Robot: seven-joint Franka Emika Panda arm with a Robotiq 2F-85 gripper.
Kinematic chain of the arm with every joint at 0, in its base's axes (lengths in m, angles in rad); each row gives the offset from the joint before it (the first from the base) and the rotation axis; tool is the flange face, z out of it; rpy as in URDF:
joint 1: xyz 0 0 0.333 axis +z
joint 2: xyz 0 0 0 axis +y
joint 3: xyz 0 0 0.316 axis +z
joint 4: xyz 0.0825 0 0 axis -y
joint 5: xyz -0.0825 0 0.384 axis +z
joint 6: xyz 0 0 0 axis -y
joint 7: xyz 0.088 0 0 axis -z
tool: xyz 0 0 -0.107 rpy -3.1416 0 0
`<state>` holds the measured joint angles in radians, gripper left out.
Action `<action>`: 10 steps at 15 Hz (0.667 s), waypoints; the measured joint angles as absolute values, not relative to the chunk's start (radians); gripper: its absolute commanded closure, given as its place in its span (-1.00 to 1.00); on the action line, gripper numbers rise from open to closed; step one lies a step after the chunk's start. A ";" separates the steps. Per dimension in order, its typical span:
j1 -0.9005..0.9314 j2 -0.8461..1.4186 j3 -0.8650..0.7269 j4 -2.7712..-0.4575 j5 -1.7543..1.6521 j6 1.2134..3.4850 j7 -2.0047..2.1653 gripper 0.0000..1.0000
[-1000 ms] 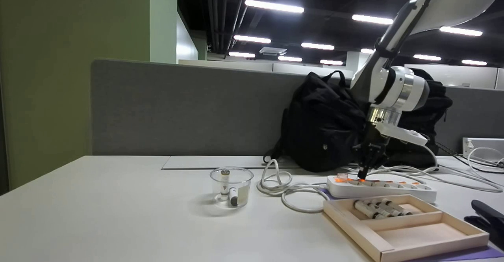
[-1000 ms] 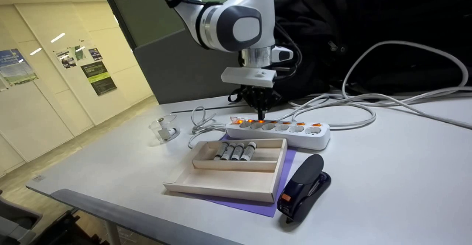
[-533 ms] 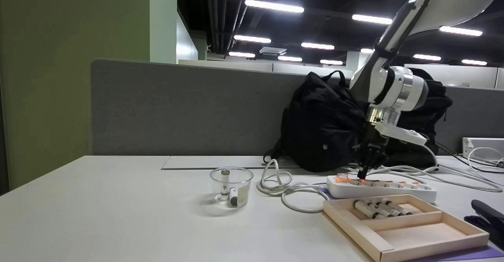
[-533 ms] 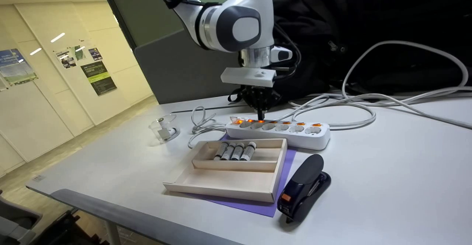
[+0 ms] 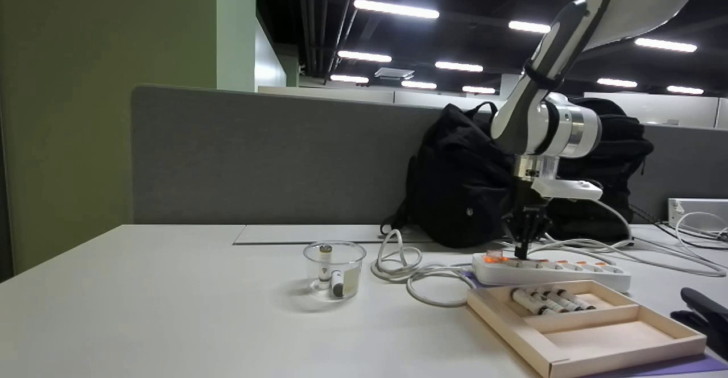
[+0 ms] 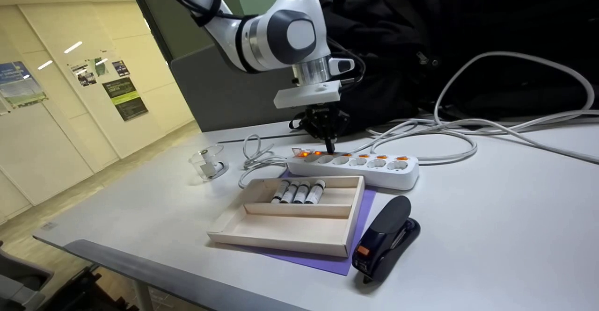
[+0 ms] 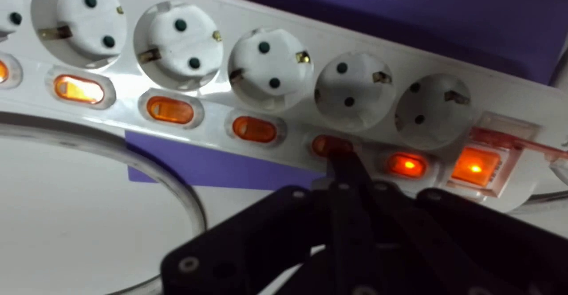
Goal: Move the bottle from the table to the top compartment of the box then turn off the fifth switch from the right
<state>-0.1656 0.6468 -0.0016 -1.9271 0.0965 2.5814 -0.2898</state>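
The fifth switch on the strip looks unlit beneath the closed, empty gripper; four bottles lie in the top compartment of the box. Switching off seems nearly done; next, lift straight up, sparing the lit switch beside it

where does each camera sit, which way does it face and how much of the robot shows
An exterior view: fairly low over the table, facing the grey partition; the arm shows top right.
An exterior view: seems nearer the stapler, tilted, looking more steeply down at the box; arm shows from top left.
Wrist view: close above the power strip, looking down; only the gripper shows, from the bottom.
Both exterior views share the clear cup, power strip, arm and gripper.
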 measured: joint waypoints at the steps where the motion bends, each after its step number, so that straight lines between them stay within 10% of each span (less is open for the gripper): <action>1: -0.139 0.647 -0.021 -1.928 0.060 2.584 -0.266 1.00; 10: -0.060 0.646 -0.073 -1.932 -0.080 2.630 -0.211 1.00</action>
